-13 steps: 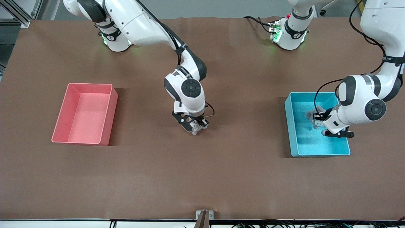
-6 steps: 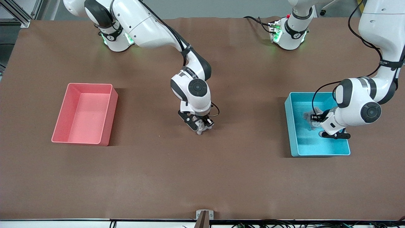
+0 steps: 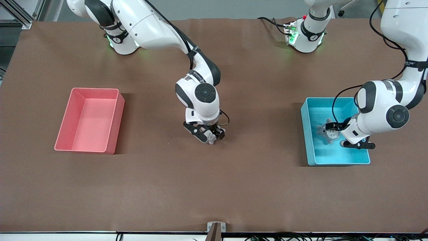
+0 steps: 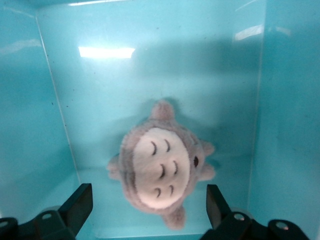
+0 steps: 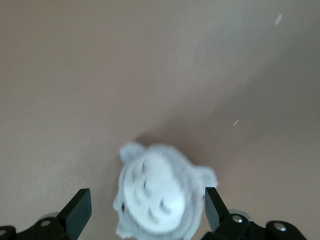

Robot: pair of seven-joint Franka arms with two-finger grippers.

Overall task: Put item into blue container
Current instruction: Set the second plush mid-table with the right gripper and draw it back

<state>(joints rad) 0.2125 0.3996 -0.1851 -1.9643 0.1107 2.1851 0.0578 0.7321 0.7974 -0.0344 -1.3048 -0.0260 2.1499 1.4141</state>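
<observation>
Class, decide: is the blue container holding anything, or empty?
Holding something: a grey plush toy lies on the floor of the blue container, between the open left gripper fingers.

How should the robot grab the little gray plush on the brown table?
Best guess: from above, squeezing the round body of the plush across its middle, not the small ears. It lies on the bare table with nothing beside it, and the open right end effector already straddles it.

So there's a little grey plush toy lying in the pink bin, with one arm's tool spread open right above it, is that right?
Not quite: the grey plush toy lies in the blue bin, not the pink bin. The left tool is indeed open above it, as the left wrist view shows.
</observation>
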